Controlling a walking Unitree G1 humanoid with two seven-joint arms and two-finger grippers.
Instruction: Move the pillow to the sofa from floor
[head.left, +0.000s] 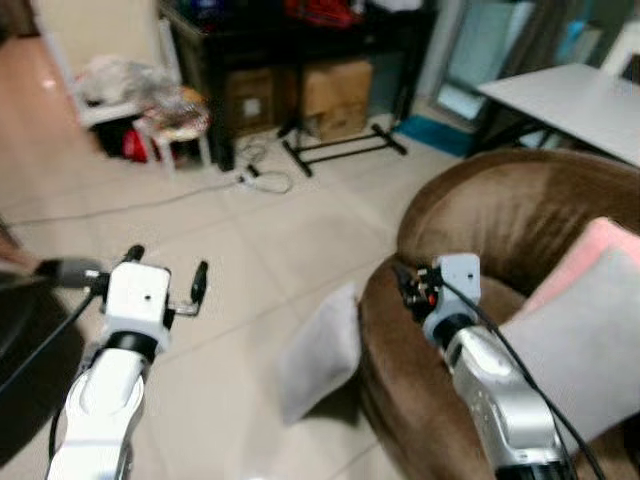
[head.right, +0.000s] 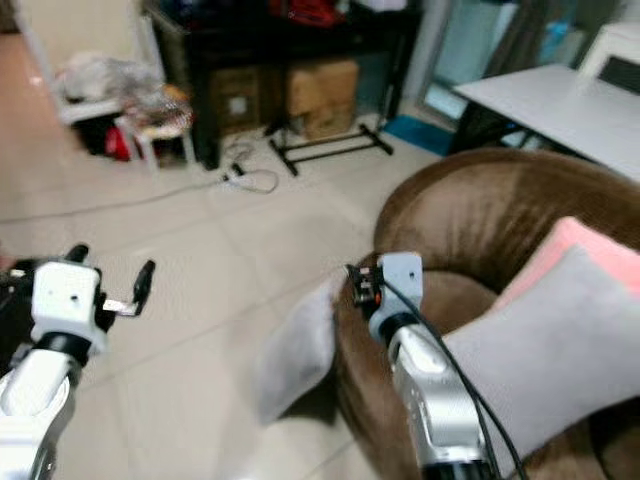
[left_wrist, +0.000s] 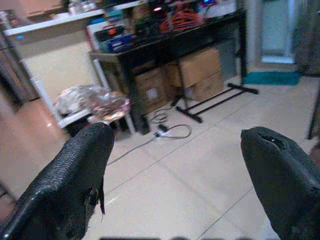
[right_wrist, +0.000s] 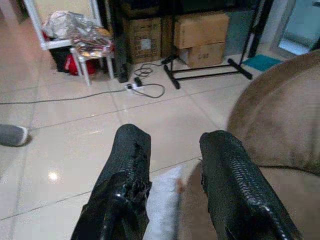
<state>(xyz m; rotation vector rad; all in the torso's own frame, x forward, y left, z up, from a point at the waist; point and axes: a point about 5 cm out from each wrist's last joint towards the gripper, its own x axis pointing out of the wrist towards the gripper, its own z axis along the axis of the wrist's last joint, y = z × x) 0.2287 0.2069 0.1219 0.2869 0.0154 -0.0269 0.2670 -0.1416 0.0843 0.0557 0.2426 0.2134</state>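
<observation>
Closest to you is the right gripper (head.left: 410, 285), raised over the arm of the brown sofa (head.left: 520, 215), its two black fingers (right_wrist: 130, 165) set a narrow gap apart with nothing between them. Just beyond and below those fingertips, the grey pillow (head.left: 322, 352) stands on edge on the tiled floor (head.left: 250, 250), leaning against the sofa's outer side. Your left gripper (head.left: 165, 270) hangs well apart to the left, spread wide and empty.

Expect the pillow to be light, soft and floppy: it should crush under a pinch and sag from wherever you hold it, so you'd likely do best to take a deep bite on its upper edge or top corner, the part nearest the right gripper. The cover looks like plain cloth, probably not slippery.

Note the sofa seat already holds a large grey cushion (head.left: 580, 345) with a pink one (head.left: 590, 250) behind it, so free room lies toward the near seat.
</observation>
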